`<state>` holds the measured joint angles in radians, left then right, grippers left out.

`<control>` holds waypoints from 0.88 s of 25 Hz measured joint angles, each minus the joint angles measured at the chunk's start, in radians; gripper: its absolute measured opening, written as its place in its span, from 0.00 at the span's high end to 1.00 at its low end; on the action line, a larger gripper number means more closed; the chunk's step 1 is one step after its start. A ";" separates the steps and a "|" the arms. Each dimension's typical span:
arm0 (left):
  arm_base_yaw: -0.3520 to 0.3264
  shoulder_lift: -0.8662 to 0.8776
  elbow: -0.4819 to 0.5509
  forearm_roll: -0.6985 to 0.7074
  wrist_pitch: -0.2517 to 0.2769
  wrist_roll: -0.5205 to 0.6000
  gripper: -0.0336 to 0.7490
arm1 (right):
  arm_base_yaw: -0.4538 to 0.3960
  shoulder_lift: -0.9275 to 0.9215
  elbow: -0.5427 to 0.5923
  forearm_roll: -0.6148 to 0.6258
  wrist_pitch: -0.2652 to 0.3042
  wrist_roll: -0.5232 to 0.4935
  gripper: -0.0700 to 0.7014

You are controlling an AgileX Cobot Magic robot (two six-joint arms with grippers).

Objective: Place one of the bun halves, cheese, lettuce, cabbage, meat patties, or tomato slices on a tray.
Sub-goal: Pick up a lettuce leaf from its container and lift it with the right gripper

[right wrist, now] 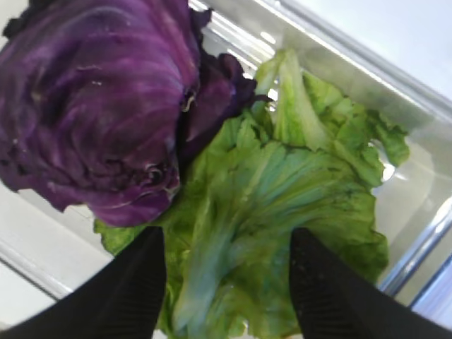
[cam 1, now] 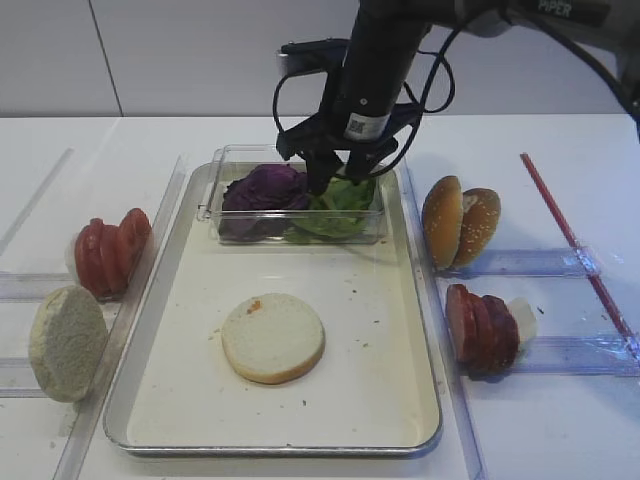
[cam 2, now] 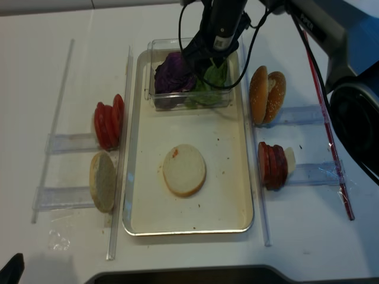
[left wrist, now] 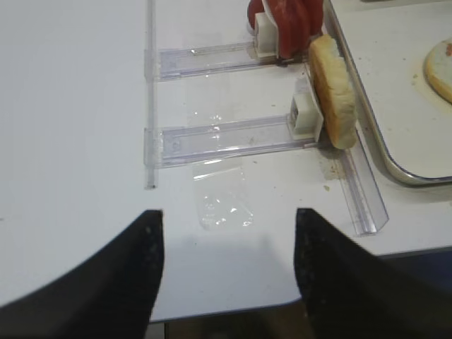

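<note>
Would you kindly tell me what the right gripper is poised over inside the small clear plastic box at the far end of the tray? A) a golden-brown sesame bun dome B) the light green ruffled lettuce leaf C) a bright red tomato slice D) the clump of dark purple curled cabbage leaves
B: in the right wrist view the open right gripper has its jaws on either side of the light green ruffled lettuce leaf, with the dark purple cabbage off to one side.

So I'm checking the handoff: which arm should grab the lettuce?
Right. Its gripper hangs open directly above the lettuce in the box; the left gripper is over bare table beside the tray.
</note>
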<state>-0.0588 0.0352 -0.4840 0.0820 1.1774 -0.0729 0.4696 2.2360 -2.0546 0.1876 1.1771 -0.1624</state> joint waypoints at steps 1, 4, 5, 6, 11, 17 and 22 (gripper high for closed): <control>0.000 0.000 0.000 0.000 0.000 0.000 0.42 | 0.000 0.004 0.000 0.000 -0.001 0.004 0.35; 0.000 0.000 0.000 0.000 0.000 0.000 0.42 | 0.000 0.007 0.000 0.000 -0.010 0.010 0.35; 0.000 0.000 0.000 0.000 0.000 0.000 0.42 | 0.000 0.007 0.000 0.000 -0.017 0.010 0.35; 0.000 0.000 0.000 0.000 0.000 0.000 0.42 | 0.000 0.007 0.000 0.000 -0.019 0.011 0.35; 0.000 0.000 0.000 0.000 0.000 0.000 0.42 | 0.000 0.016 0.000 0.000 -0.030 0.012 0.35; 0.000 0.000 0.000 0.000 0.000 0.000 0.42 | 0.000 0.062 -0.033 -0.002 -0.034 0.012 0.35; 0.000 0.000 0.000 0.000 0.000 0.000 0.42 | 0.000 0.084 -0.079 -0.022 -0.012 0.012 0.35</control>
<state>-0.0588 0.0352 -0.4840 0.0820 1.1774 -0.0729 0.4696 2.3199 -2.1338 0.1655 1.1655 -0.1501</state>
